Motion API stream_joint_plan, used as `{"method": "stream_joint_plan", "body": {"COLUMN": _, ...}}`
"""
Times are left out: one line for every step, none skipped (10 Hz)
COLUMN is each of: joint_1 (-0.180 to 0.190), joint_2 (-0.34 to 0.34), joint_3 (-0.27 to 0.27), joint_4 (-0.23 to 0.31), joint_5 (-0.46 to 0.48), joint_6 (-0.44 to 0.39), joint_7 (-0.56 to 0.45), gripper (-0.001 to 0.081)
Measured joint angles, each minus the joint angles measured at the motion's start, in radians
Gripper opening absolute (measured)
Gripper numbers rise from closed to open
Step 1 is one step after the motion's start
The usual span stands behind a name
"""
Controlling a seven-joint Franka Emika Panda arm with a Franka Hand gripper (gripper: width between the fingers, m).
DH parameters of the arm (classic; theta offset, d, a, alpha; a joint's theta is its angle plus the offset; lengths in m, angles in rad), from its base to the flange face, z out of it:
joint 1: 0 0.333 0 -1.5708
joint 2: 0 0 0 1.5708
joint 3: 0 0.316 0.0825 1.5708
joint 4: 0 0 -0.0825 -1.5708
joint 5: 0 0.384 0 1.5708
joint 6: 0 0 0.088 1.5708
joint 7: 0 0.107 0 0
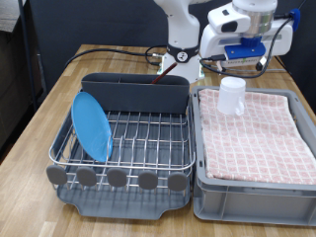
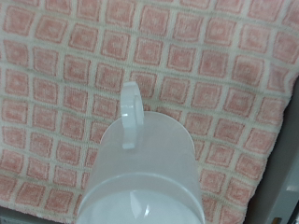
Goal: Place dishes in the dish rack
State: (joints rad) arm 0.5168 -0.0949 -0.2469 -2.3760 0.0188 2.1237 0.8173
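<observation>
The white mug (image 1: 232,96) stands upside down on the pink checked cloth at the back of the grey bin (image 1: 252,183), on the exterior view's right. The gripper (image 1: 243,51) hovers just above and slightly behind it, clear of the mug. The wrist view looks down on the mug (image 2: 145,173), with its handle (image 2: 129,112) over the cloth, and shows no fingers. The light-blue plate (image 1: 93,125) stands on edge in the left side of the dish rack (image 1: 123,178). The wooden spoon is in the rack's back compartment, its handle sticking up.
The rack's tall grey back compartment (image 1: 133,92) runs along its far side. Cables (image 1: 118,51) lie on the wooden table behind the rack, near the robot base (image 1: 181,49). The bin sits right beside the rack.
</observation>
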Motion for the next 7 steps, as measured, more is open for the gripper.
{"method": "stream_joint_plan", "body": {"joint_1": 0.000, "joint_2": 0.027, "joint_3": 0.000, "joint_4": 0.004, "joint_5": 0.012, "joint_6": -0.003, "joint_7": -0.001, "gripper": 0.0802}}
{"method": "stream_joint_plan", "body": {"joint_1": 0.000, "joint_2": 0.052, "joint_3": 0.001, "joint_4": 0.008, "joint_5": 0.023, "joint_6": -0.003, "joint_7": -0.003, "gripper": 0.0802}}
{"method": "stream_joint_plan", "body": {"joint_1": 0.000, "joint_2": 0.072, "joint_3": 0.003, "joint_4": 0.010, "joint_5": 0.033, "joint_6": 0.005, "joint_7": -0.005, "gripper": 0.0802}}
{"method": "stream_joint_plan", "body": {"joint_1": 0.000, "joint_2": 0.089, "joint_3": 0.007, "joint_4": 0.010, "joint_5": 0.041, "joint_6": 0.018, "joint_7": -0.006, "gripper": 0.0802}}
{"method": "stream_joint_plan", "body": {"joint_1": 0.000, "joint_2": 0.103, "joint_3": 0.011, "joint_4": 0.010, "joint_5": 0.048, "joint_6": 0.026, "joint_7": -0.006, "gripper": 0.0802}}
{"method": "stream_joint_plan", "body": {"joint_1": 0.000, "joint_2": 0.117, "joint_3": 0.016, "joint_4": 0.009, "joint_5": 0.057, "joint_6": 0.040, "joint_7": -0.012, "gripper": 0.0802}}
{"method": "stream_joint_plan", "body": {"joint_1": 0.000, "joint_2": 0.129, "joint_3": 0.021, "joint_4": 0.008, "joint_5": 0.067, "joint_6": 0.051, "joint_7": -0.023, "gripper": 0.0802}}
